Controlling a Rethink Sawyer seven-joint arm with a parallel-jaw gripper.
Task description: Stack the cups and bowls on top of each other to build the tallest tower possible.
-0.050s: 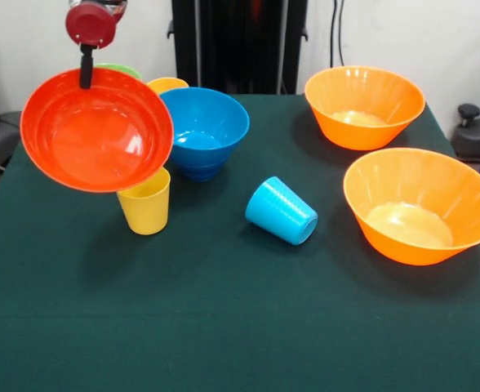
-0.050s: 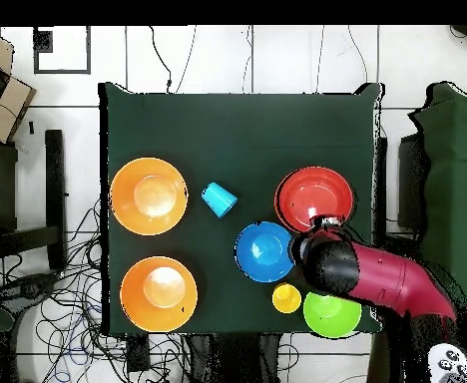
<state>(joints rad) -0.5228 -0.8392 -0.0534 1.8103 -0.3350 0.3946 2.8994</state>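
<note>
Gripper (image 1: 86,77): clamped on the far rim of the red-orange bowl (image 1: 97,131), which hung tilted in the air with its mouth toward the front camera.

Yellow cup (image 1: 146,202): upright on the green table (image 1: 224,327), just under the lifted bowl's lower edge.

Light blue bowl (image 1: 206,122): upright beside the red-orange bowl, seemingly seated on a darker blue piece (image 1: 197,171); the only stacking seen.

Second yellow cup (image 1: 166,83) and green bowl (image 1: 119,70): behind, mostly hidden in the front view.

Light blue cup (image 1: 282,211): on its side, mid-table, apart from the rest.

Two large orange bowls (image 1: 364,106) (image 1: 420,204): upright, separate, unstacked.

Green cup: not located.

Progress, judged: early. One bowl in transit; nearly all pieces remained loose.
</note>
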